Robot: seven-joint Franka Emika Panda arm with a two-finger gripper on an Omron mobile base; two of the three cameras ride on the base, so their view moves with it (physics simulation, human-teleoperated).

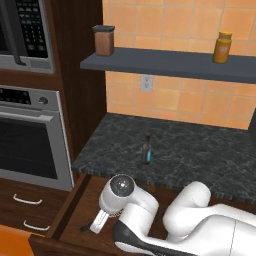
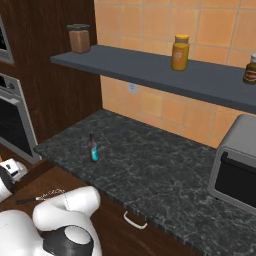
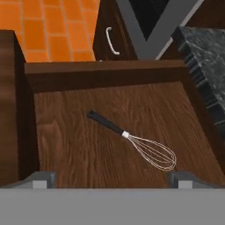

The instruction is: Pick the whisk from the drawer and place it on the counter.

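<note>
Silver wire loops on the whisk (image 3: 132, 139) look springy; the gripper (image 3: 110, 180), fingers spread wide above the drawer (image 3: 79, 145), could pinch them and lose it.

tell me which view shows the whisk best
The hand view: the whisk lies whole and unblocked on the drawer bottom. The right base view catches it small beside the arm; in the left base view the arm covers most of it.
</note>
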